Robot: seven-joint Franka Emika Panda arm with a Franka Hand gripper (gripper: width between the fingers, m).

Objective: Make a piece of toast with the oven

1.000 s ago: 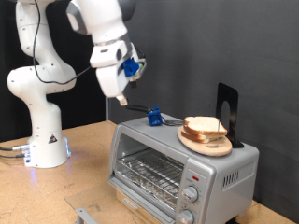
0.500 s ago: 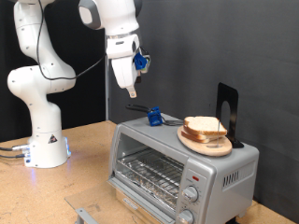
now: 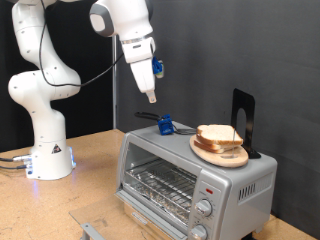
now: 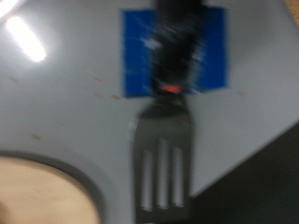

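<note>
Two slices of bread lie on a round wooden plate (image 3: 215, 153) on top of the silver oven (image 3: 175, 170), towards the exterior view's right. The oven's glass door is folded down open, with the wire rack visible behind it. My gripper (image 3: 150, 97) hangs in the air above the oven's left top, pointing down, its fingers wide apart with nothing between them. Below it lies a black slotted spatula (image 3: 152, 118) with a blue grip (image 3: 165, 125). The blurred wrist view shows the spatula (image 4: 163, 168), blue tape (image 4: 140, 56) and the plate's rim (image 4: 37, 191); my gripper does not show there.
A black upright stand (image 3: 243, 118) rises behind the plate on the oven top. The white robot base (image 3: 45, 150) stands at the exterior view's left on the wooden table (image 3: 95, 175). Round knobs (image 3: 205, 210) run down the oven's right front.
The arm has swung towards the exterior view's right, and the gripper has turned from slanted to pointing nearly straight down over the spatula. The bread and plate have not moved.
</note>
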